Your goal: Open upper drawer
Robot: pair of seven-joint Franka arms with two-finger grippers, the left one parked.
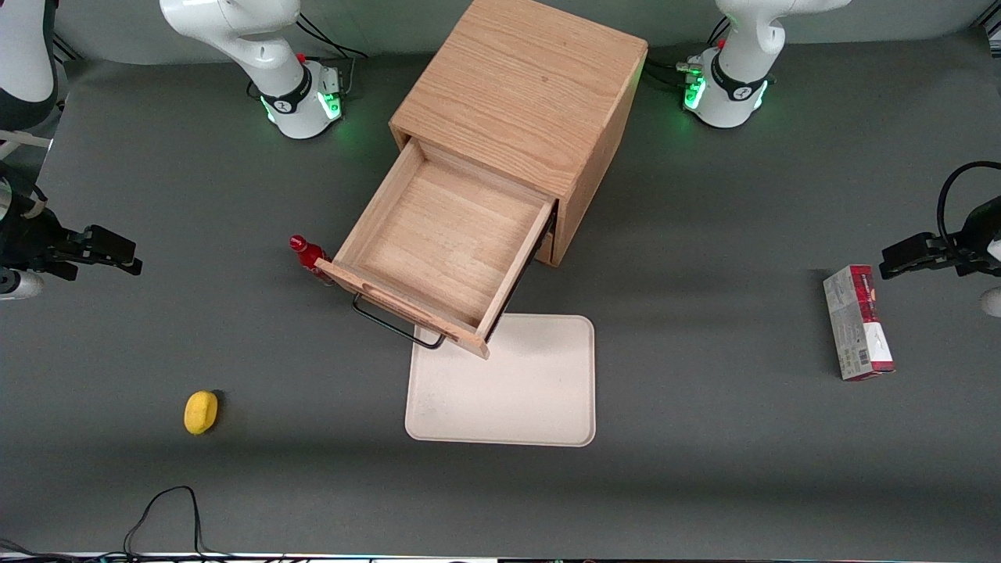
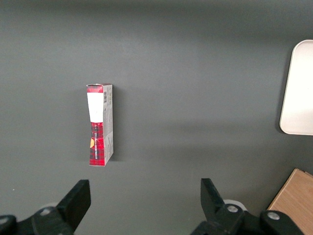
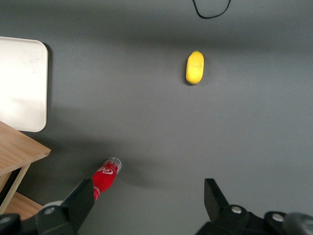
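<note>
In the front view the upper drawer (image 1: 446,250) is seen pulled well out of the cabinet (image 1: 520,94) at mid-table, over the white tray's (image 1: 516,391) edge, while the gripper (image 1: 129,258) hangs at the working arm's table edge. In the right wrist view its jaws are spread wide and hold nothing above the bare mat, so the step is judged best finished by parking clear of the red bottle (image 3: 105,176) and the handle (image 1: 391,324).

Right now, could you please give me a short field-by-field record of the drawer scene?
upper drawer: pulled far out, empty inside
handle: black wire, free
gripper: open, holding nothing, toward the working arm's end of the table
tray: white, partly under the drawer front
red bottle: beside the drawer
yellow object: on the table
red carton: toward the parked arm's end
</note>
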